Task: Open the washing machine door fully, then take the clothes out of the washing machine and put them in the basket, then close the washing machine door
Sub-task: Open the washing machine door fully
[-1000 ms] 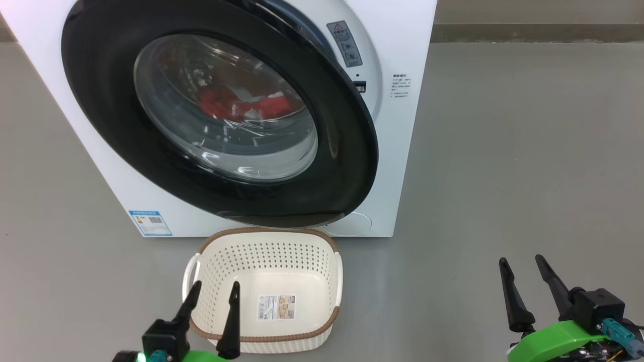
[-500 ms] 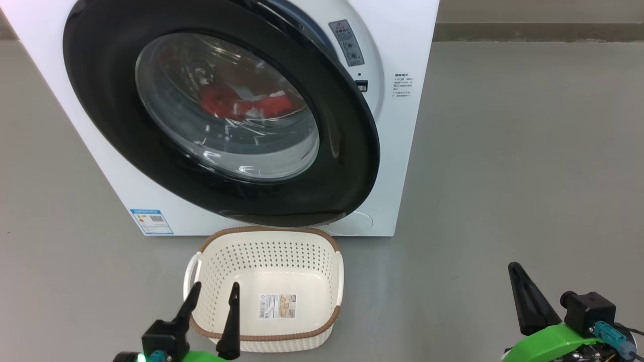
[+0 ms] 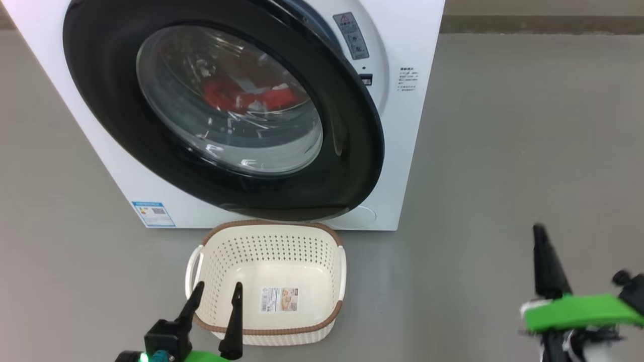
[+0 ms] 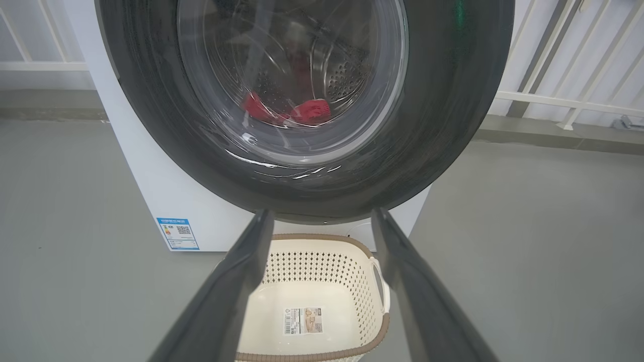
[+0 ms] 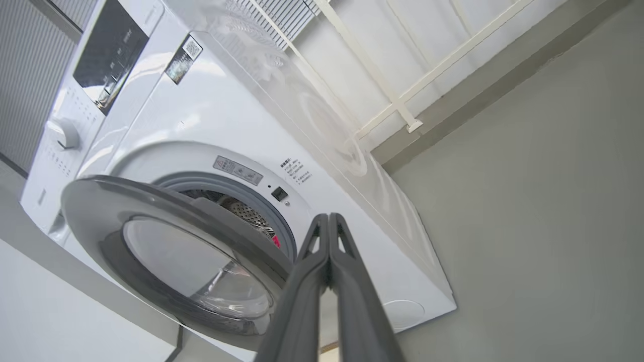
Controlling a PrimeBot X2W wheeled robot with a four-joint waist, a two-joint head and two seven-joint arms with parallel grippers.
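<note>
The washing machine door (image 3: 352, 151) is only ajar — the clothes (image 3: 246, 98) lie inside the washing machine (image 3: 402, 151), and the basket (image 3: 274, 222) sits empty just in front. My left pincer (image 3: 217, 289) is spread near it — my right pincer (image 3: 541, 239) is clenched on nothing.

The washing machine (image 3: 417, 151) stands on the floor (image 3: 503, 125). The washing machine door (image 3: 100, 110) stands ajar before its opening. The clothes (image 3: 241, 95) lie inside it. The basket (image 3: 266, 224) sits just before it, below the door. The left gripper (image 3: 217, 289) is farther before it, over the basket's near rim. The right gripper (image 3: 541, 236) is before it, off to the right.
</note>
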